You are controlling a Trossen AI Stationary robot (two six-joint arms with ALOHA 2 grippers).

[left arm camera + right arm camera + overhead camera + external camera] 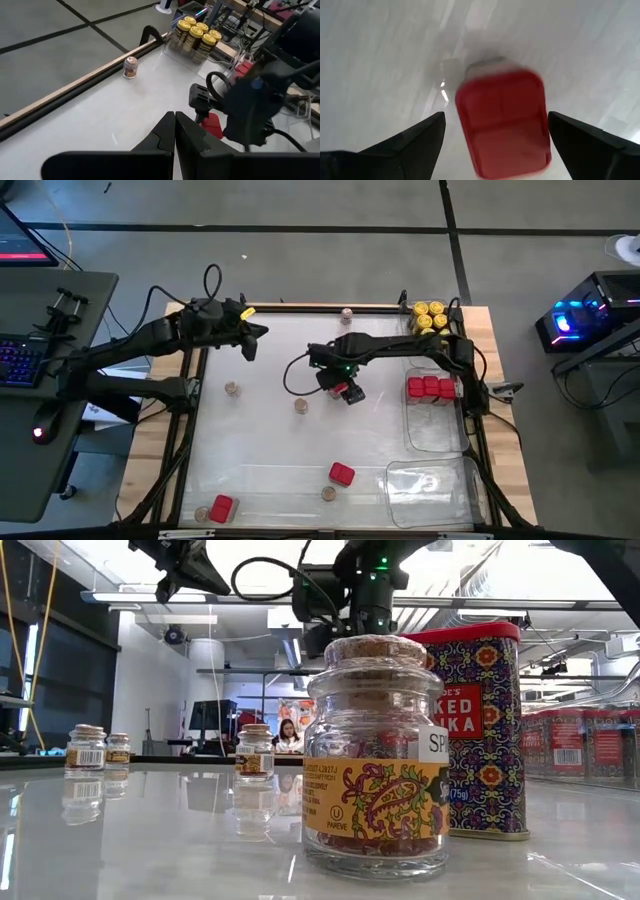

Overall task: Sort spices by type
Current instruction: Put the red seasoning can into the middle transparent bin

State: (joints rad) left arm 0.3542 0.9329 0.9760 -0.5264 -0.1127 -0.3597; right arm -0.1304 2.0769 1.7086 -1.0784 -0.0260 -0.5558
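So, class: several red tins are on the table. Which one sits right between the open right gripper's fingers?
The red tin at mid-table, directly under the right gripper. The other loose tins lie near the front edge, and the rest sit in a tray.

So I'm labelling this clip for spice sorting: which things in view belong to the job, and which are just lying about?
Job:
- yellow-lid jars, grouped at the table's far right corner
- red tins, some in a tray, others loose
- cork-topped jars, scattered
- right gripper, open over a red tin
- left gripper, shut, waiting

Lying about:
- empty clear tray
- keyboard
- person in the background
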